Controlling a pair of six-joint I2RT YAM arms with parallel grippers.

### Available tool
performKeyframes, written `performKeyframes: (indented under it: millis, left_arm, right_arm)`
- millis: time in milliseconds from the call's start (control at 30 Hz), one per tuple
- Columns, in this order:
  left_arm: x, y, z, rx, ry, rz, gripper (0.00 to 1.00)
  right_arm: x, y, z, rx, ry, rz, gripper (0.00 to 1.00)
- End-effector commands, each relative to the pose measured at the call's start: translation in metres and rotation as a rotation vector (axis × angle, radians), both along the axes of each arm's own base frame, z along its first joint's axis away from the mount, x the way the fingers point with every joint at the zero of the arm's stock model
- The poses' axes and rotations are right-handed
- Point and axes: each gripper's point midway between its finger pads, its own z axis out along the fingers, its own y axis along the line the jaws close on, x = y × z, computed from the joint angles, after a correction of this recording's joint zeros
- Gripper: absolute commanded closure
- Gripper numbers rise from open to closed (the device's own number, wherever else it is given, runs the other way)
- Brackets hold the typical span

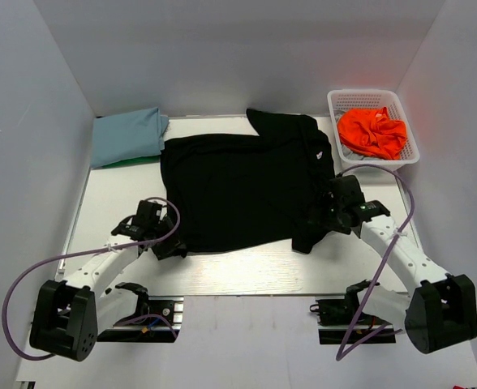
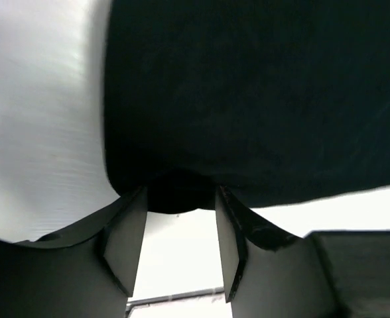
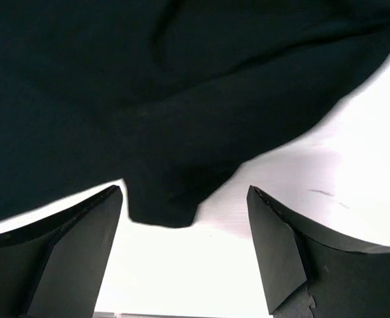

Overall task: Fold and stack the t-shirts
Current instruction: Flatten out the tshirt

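A large black t-shirt (image 1: pixel 238 182) lies spread flat across the middle of the table. My left gripper (image 1: pixel 170 243) sits at its near left corner. In the left wrist view that gripper (image 2: pixel 180 199) is open, and the black cloth (image 2: pixel 248 99) hangs just past its fingertips. My right gripper (image 1: pixel 320 220) is at the shirt's near right corner. It (image 3: pixel 185 192) stands wide open, with a loose flap of the black shirt (image 3: pixel 148 86) lying on the table between and ahead of its fingers. Neither gripper holds anything.
A folded light blue t-shirt (image 1: pixel 127 135) lies at the back left, with a green t-shirt's edge (image 1: pixel 129 162) showing under it. At the back right a white mesh basket (image 1: pixel 372 97) holds a crumpled orange t-shirt (image 1: pixel 372 132). White walls enclose the table.
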Motion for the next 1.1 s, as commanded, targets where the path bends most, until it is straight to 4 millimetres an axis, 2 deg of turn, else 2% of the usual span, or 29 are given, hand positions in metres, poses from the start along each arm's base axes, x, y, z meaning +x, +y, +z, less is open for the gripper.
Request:
performKeyframes:
  millis: [0,133,200,300,400,433,500,533,567,600,633,667,767,833,867,900,1033,1067]
  left_arm:
    - [0.004,-0.025,0.009,-0.123,-0.066,-0.101,0.44]
    - [0.006,-0.024,-0.002,-0.118,-0.067,-0.087,0.43]
    - [0.006,-0.027,-0.008,-0.115,-0.053,-0.096,0.43]
    - [0.008,-0.026,-0.016,-0.105,-0.03,-0.082,0.46]
    - [0.004,-0.024,-0.025,-0.097,0.001,-0.08,0.56]
    - [0.001,-0.02,-0.031,-0.07,0.027,-0.069,0.65]
    - [-0.004,-0.012,-0.038,-0.027,0.06,-0.051,0.74]
    - [-0.006,-0.009,-0.039,-0.016,0.067,-0.046,0.83]
    - [-0.002,-0.009,-0.039,-0.008,0.064,-0.043,0.86]
    - [-0.005,-0.004,-0.041,0.016,0.074,-0.033,0.9]
    - [-0.008,-0.001,-0.043,0.033,0.087,-0.027,0.98]
    - [-0.005,0.001,-0.041,0.044,0.086,-0.012,1.0]
    - [0.002,0.007,-0.032,0.083,0.074,0.006,1.0]
    - [0.009,0.012,-0.022,0.107,0.038,0.038,1.0]
    - [0.011,0.016,-0.015,0.127,0.031,0.048,1.0]
    - [0.016,0.024,-0.01,0.163,0.009,0.083,1.0]
    - [0.031,0.04,0.028,0.22,-0.099,0.17,1.0]
    - [0.036,0.043,0.043,0.223,-0.137,0.197,1.0]
  right_arm:
    - [-0.005,0.031,-0.008,0.123,0.03,0.125,0.18]
    - [-0.003,0.04,-0.021,0.147,0.05,0.144,0.21]
    - [-0.009,0.044,-0.03,0.147,0.089,0.167,0.23]
    - [-0.005,0.05,-0.038,0.136,0.084,0.192,0.24]
    - [-0.002,0.052,-0.048,0.123,0.098,0.19,0.27]
    - [0.002,0.053,-0.049,0.124,0.091,0.181,0.29]
    - [0.004,0.052,-0.056,0.105,0.101,0.165,0.38]
    - [0.005,0.051,-0.057,0.097,0.1,0.159,0.42]
    - [0.004,0.051,-0.06,0.087,0.112,0.157,0.48]
    - [0.006,0.044,-0.063,0.055,0.108,0.135,0.53]
    - [0.007,0.041,-0.064,0.039,0.11,0.107,0.59]
    - [0.007,0.038,-0.064,0.03,0.112,0.092,0.7]
    - [0.008,0.033,-0.055,0.02,0.088,0.063,0.84]
    - [0.011,0.03,-0.046,0.012,0.052,0.049,0.98]
    - [0.007,0.026,-0.043,0.0,0.058,0.044,1.0]
    - [0.01,0.023,-0.032,-0.005,0.017,0.032,1.0]
    - [0.007,0.005,-0.01,-0.056,-0.036,-0.009,1.0]
    - [0.007,0.002,-0.005,-0.067,-0.052,-0.019,1.0]
